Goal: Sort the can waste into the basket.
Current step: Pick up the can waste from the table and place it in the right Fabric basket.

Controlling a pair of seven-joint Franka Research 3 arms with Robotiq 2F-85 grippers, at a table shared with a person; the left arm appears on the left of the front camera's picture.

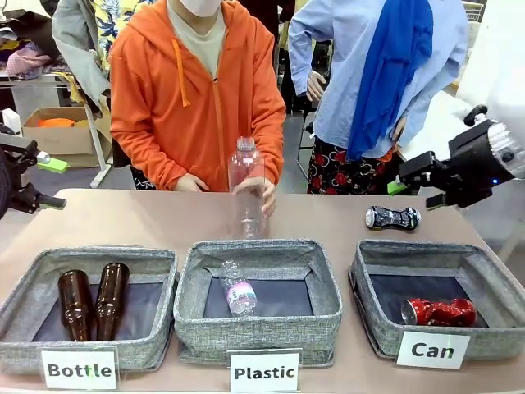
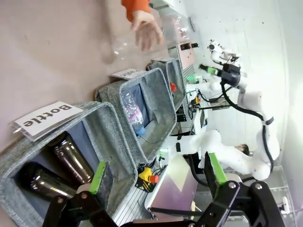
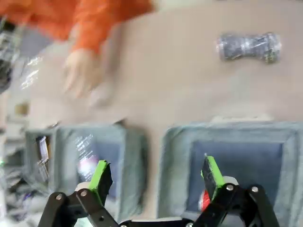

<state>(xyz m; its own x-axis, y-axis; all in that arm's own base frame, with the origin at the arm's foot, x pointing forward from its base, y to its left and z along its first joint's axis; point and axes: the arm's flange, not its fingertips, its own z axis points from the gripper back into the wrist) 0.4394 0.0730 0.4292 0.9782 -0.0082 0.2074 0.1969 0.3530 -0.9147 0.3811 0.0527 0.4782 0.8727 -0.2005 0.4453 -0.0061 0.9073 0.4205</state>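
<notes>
A black-and-silver crushed can [image 1: 392, 217] lies on the table just behind the grey "Can" basket [image 1: 373, 287]; it also appears in the right wrist view [image 3: 248, 46]. A shiny red crushed can [image 1: 439, 312] lies inside that basket [image 3: 236, 137], half hidden as a red can [image 3: 204, 199] by a finger. My right gripper [image 1: 404, 179] hangs open above the table's right side, up and to the right of the loose can; its jaws [image 3: 156, 175] are empty. My left gripper [image 1: 45, 176] stands open at the far left edge, empty [image 2: 156, 179].
A person in an orange hoodie holds a clear plastic bottle [image 1: 248, 197] upright on the table behind the "Plastic" basket [image 1: 258, 328], which holds another plastic bottle [image 1: 238, 289]. The "Bottle" basket [image 1: 25, 304] holds two brown bottles [image 1: 92, 300]. Another person stands behind.
</notes>
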